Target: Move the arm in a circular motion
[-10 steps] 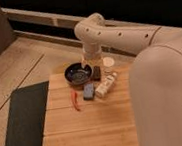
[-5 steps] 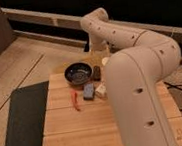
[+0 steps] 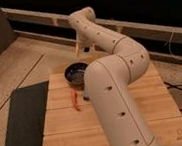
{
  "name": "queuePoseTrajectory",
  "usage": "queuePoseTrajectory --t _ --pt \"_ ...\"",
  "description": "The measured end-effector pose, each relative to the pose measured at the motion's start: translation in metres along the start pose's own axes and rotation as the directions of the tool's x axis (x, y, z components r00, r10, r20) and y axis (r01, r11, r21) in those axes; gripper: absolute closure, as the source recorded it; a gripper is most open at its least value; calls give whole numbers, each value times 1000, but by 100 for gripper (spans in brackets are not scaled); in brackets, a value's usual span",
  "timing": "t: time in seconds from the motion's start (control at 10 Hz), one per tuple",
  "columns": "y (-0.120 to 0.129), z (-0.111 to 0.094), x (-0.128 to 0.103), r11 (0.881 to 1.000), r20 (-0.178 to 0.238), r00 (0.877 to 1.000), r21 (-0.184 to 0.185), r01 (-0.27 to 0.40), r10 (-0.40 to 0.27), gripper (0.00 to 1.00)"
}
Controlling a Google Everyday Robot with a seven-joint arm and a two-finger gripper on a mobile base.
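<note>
Gripper hangs small and dim under the arm's far tip, beyond the back edge of the wooden table; whether it is spread or pressed together I cannot tell. One arm, cut off at the bottom edge, rises from the foreground, bends at an elbow on the right, then points back-left. It hides part of the table and the right rim of one dark bowl. One red chili lies just left of the arm

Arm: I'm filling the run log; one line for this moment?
arm arched over table | tool hanging behind bowl | red item beside arm
</note>
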State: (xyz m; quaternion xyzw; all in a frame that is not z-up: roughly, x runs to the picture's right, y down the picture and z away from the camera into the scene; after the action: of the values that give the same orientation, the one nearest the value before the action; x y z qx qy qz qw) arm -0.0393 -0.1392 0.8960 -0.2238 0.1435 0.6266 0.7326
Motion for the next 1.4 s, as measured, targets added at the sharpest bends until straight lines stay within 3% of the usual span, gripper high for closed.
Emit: queuePoseTrajectory --t 0.2,0.4,0.7,0.9,1.1,1.2,1.4 --pt "41 -3 15 996 -42 995 -31 86 -88 35" --pt "65 -9 37 990 -68 988 -41 137 -140 35" --pt "75 -21 75 992 -74 989 -38 124 -127 35" --pt "65 -29 101 997 -74 994 -23 76 -78 35" --pt "37 -36 127 1000 -71 997 14 -11 12 35" --pt "19 -40 138 997 -66 996 36 -63 65 35" --pt "-25 -51 149 981 -40 983 91 -174 178 35"
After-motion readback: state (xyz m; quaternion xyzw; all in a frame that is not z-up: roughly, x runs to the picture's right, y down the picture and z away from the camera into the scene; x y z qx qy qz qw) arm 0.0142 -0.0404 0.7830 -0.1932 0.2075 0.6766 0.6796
